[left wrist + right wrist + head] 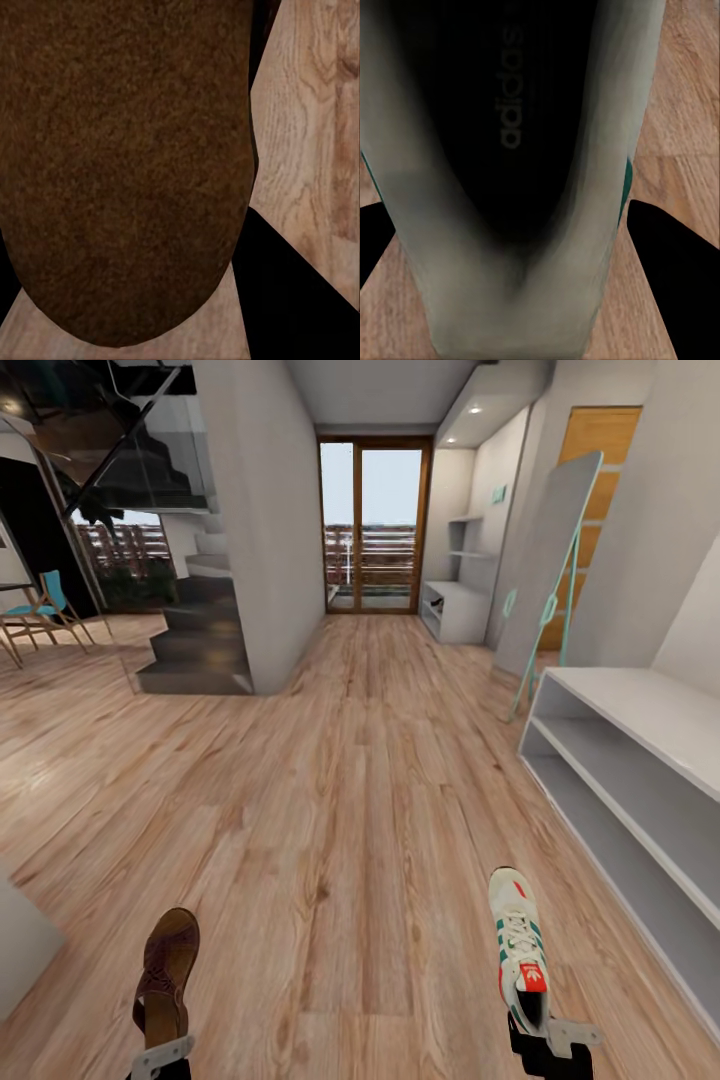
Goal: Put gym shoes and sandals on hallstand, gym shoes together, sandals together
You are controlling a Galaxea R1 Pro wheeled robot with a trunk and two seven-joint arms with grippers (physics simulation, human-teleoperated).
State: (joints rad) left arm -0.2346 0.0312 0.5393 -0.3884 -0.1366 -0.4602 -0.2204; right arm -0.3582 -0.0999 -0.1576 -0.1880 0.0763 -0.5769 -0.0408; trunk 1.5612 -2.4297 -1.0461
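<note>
A brown sandal (168,972) is held off the corridor floor (340,810) in my left gripper (160,1054), which is shut on its heel end at the head view's lower left. Its brown insole (127,172) is close up in the left wrist view. At the lower right, my right gripper (549,1042) is shut on the heel of a cream-white gym shoe (520,945) with green stripes. The shoe's dark opening (510,150) is close up in the right wrist view. The hallstand (455,610), with wall shelves and mint letters, stands far down the corridor on the right.
A plain white open-shelf unit (640,760) runs along the right wall close by. A teal-framed mirror (550,580) leans beyond it. Dark stairs (200,630) and a wall pillar (265,520) stand left of the corridor, glass doors (372,525) at its end.
</note>
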